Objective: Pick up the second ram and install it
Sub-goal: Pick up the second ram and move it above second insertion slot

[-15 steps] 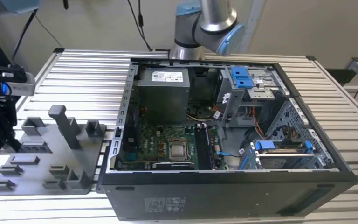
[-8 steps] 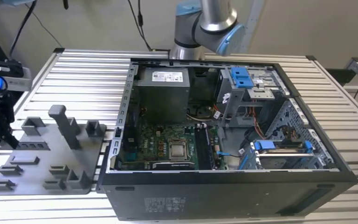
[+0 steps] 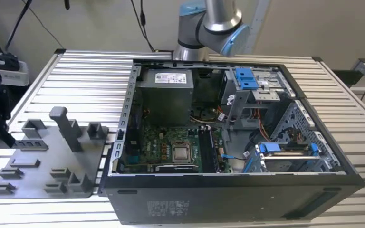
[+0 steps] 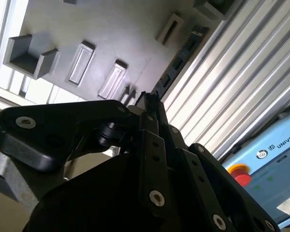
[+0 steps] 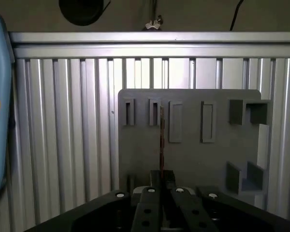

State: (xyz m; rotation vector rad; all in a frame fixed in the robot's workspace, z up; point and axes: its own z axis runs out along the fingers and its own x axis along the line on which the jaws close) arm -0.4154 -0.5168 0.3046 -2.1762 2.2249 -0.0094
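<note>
Gripping the near end of the second ram (image 5: 161,140) between fingers drawn narrow, the gripper (image 5: 162,182) hangs low over the grey fixture plate (image 5: 193,159) in the first wrist view. The dark stick stands on edge, its far end at one of the plate's slotted blocks. In the exterior view the plate lies on the ribbed aluminium table (image 3: 74,80), just beside the open computer case (image 3: 233,194) on the exterior view's left.

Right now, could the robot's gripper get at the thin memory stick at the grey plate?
Probably yes. In the first wrist view the gripper sits right at the end of the second ram, seen edge-on over the grey fixture plate, with nothing between them.
</note>
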